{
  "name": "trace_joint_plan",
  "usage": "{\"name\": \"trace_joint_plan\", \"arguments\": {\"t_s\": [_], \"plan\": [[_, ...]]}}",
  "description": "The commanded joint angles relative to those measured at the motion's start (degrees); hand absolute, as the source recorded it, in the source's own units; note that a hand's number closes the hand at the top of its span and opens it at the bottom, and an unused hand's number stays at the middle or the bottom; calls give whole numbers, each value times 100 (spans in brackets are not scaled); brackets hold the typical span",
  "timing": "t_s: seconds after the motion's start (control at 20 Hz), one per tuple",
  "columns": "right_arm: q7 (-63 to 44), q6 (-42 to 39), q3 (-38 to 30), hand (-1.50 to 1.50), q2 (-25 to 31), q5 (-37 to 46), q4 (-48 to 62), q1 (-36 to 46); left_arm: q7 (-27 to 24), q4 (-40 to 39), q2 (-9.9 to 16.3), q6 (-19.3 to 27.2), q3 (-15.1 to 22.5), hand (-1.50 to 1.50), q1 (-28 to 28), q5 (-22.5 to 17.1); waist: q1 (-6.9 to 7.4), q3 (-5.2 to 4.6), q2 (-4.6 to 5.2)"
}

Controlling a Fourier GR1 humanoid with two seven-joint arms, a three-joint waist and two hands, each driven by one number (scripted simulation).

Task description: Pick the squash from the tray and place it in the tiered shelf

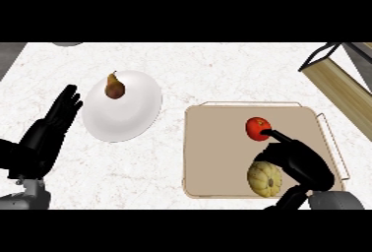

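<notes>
Squash (264, 179), pale yellow and ribbed, lies on the beige tray (218, 147) near its front edge, partly covered by the right hand (299, 160). That hand reaches over the tray with fingers curved around the squash's right side, one finger stretched toward a red tomato (256, 127) just beyond. The tiered shelf (338, 81), made of light wood with a dark frame, stands at the counter's far right. The left hand (49, 129) rests open, fingers straight, beside a white plate (127, 115) holding a brown pear (114, 87) on the marble counter (218, 69).
</notes>
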State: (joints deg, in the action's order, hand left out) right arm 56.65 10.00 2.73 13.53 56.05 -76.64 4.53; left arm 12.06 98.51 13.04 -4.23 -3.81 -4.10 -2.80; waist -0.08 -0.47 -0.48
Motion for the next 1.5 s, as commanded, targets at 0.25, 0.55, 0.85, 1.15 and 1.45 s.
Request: {"name": "trace_joint_plan", "arguments": {"t_s": [0.25,0.55,0.85,1.15,1.45], "plan": [[-1877,67,-1173,150,-750,-1145,-48,318,-240,-84,-101,28,27,0,148,107,51,29,87],[-3977,1124,-2430,150,-1325,-1196,267,127,-213,-28,-26,61,-96,0,99,77,-253,-20,229],[-5840,2479,-3130,150,-1346,-680,156,904,-215,8,1,-30,-1,0,1,86,84,-52,227],[-7485,3212,-3661,150,-1317,516,151,1818,-189,-55,-51,-102,151,0,-57,101,394,-83,271],[-9048,3181,-4128,150,-1017,2014,437,2973,-127,-7,-57,-146,284,0,-208,153,580,-57,230]]}}
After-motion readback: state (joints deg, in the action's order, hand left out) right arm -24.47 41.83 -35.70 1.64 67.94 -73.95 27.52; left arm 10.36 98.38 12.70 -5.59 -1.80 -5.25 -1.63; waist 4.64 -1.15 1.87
